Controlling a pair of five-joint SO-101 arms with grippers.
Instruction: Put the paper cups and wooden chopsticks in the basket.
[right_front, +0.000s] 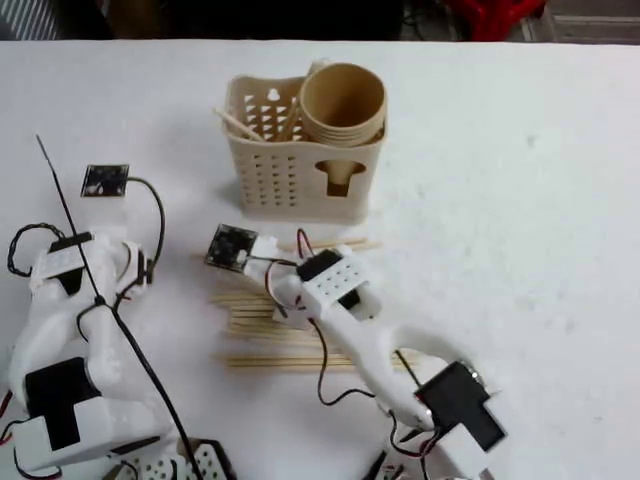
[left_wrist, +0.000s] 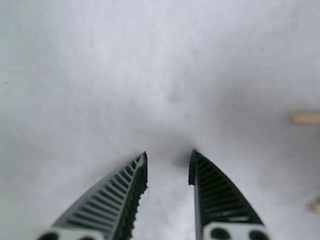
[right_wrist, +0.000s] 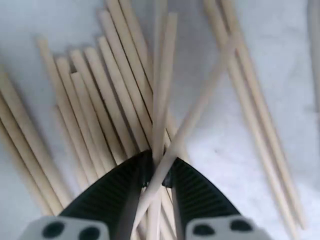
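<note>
Near the tabletop's left edge the left tool (left_wrist: 167, 157) hangs released, jaws apart over bare tabletop (left_wrist: 150, 60) and gripping nothing. A stick end (left_wrist: 305, 118) lies off to its side, so this arm is clear of the work.

Toward the middle of the front edge, the right tool (right_wrist: 157, 162) is clenched on wooden chopsticks (right_wrist: 162, 100) down in the loose pile (right_front: 270, 335) — and more than one stick sits between the jaws, crossing at an angle. That is the likely trouble. Crossed sticks are pinched at a single spot, so one could pivot or slide out on the lift, or drag its neighbours and scatter the pile. The sticks reach well past the jaws, so their free ends may swing into the basket (right_front: 300, 190), which stands just behind the pile toward the back edge.

Its left compartment holds leaning sticks (right_front: 240, 124) and its right the stacked paper cups (right_front: 342, 100). A low approach could catch the rim and tip it. Rightward the tabletop lies open to its edge — room for a high, wide swing.
</note>
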